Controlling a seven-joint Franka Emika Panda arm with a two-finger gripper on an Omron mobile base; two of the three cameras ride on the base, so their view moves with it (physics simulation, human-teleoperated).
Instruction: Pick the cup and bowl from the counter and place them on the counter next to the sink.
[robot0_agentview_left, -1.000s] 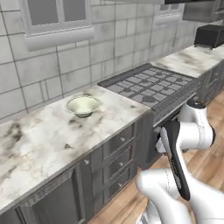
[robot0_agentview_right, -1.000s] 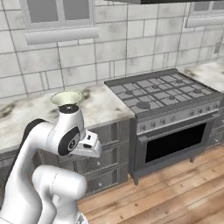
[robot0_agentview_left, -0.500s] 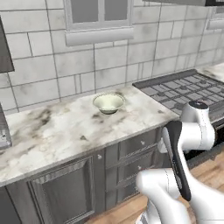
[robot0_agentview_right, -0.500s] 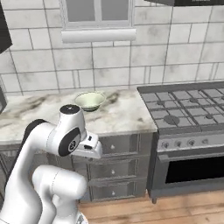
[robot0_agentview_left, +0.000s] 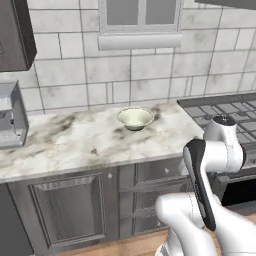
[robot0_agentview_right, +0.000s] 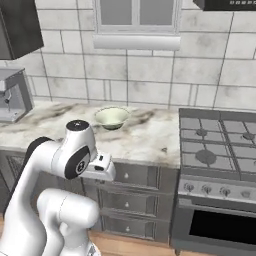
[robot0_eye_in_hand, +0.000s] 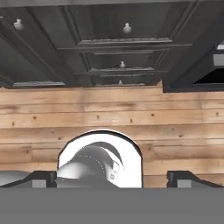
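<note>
The pale cream-green bowl (robot0_agentview_left: 135, 118) (robot0_agentview_right: 112, 117) stands upright on the white marble counter (robot0_agentview_left: 75, 142) (robot0_agentview_right: 145, 136), near the tiled back wall. The cup and the sink are out of view. My arm is folded in front of the cabinets, well below and short of the bowl. In the hand view my gripper (robot0_eye_in_hand: 113, 179) points down at the wooden floor. It is open, its two dark fingertips (robot0_eye_in_hand: 43, 179) set wide apart with nothing between them.
A grey coffee machine (robot0_agentview_left: 10, 122) (robot0_agentview_right: 12, 95) sits at the counter's left end. The gas stove (robot0_agentview_right: 215, 145) (robot0_agentview_left: 225, 112) adjoins the counter on the right. Grey drawers (robot0_eye_in_hand: 124, 48) and cabinet doors line the front below. A dark wall cabinet (robot0_agentview_left: 15, 30) hangs at upper left.
The whole picture has shifted, so the base has moved: the bowl now sits nearer the middle, the coffee machine has come into view, and the stove has slid right. The arm's pose is unchanged.
</note>
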